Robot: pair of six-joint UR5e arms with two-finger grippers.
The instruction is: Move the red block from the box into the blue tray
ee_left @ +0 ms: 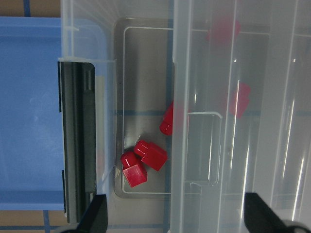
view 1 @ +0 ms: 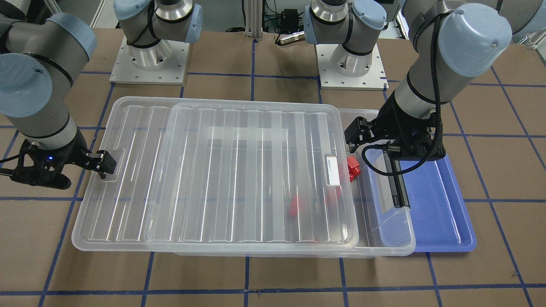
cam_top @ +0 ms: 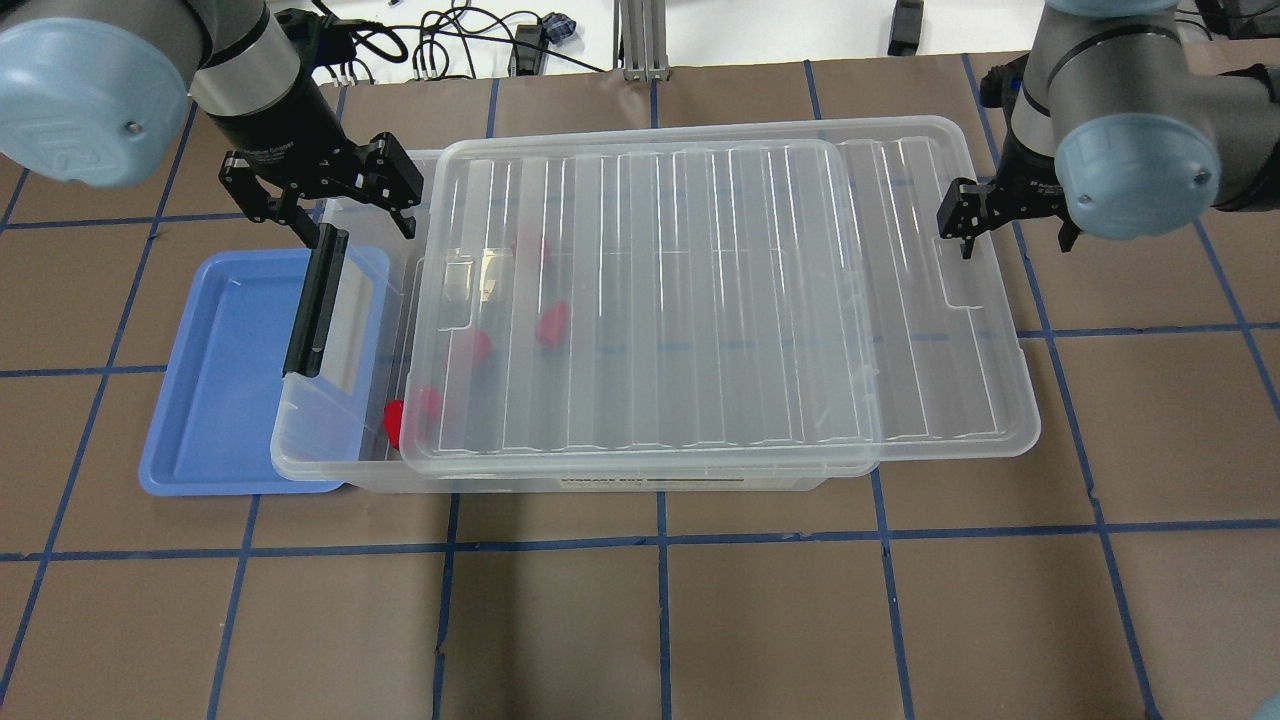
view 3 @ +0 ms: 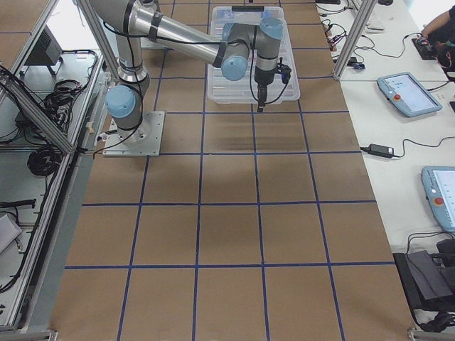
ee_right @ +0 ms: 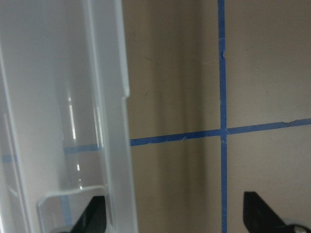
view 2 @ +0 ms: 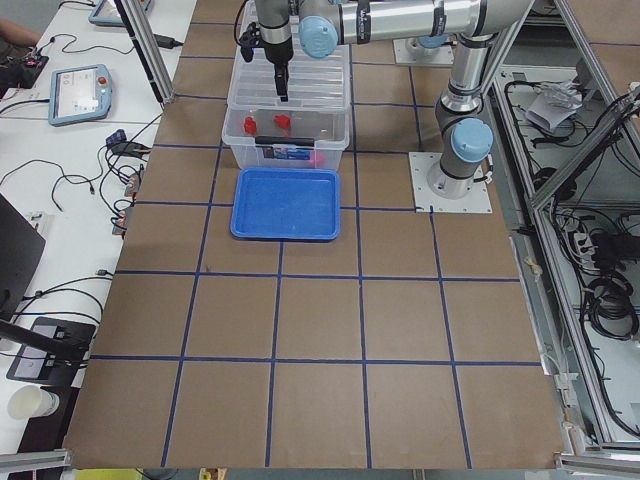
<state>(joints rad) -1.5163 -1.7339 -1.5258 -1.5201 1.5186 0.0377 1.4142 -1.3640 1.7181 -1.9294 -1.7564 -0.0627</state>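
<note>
On the table (cam_top: 700,620) sits one box (cam_top: 325,450), its lid (cam_top: 700,300) offset toward the right arm so the latch (cam_top: 315,300) end is uncovered. One blue tray (cam_top: 220,380) lies just beside that end. At least five red blocks (ee_left: 153,155) lie in the box, some uncovered and others under the lid. The left gripper (cam_top: 352,222) hovers wide open and empty over the uncovered end. The right gripper (ee_right: 176,218) is spread wide and empty at the lid's rim.
</note>
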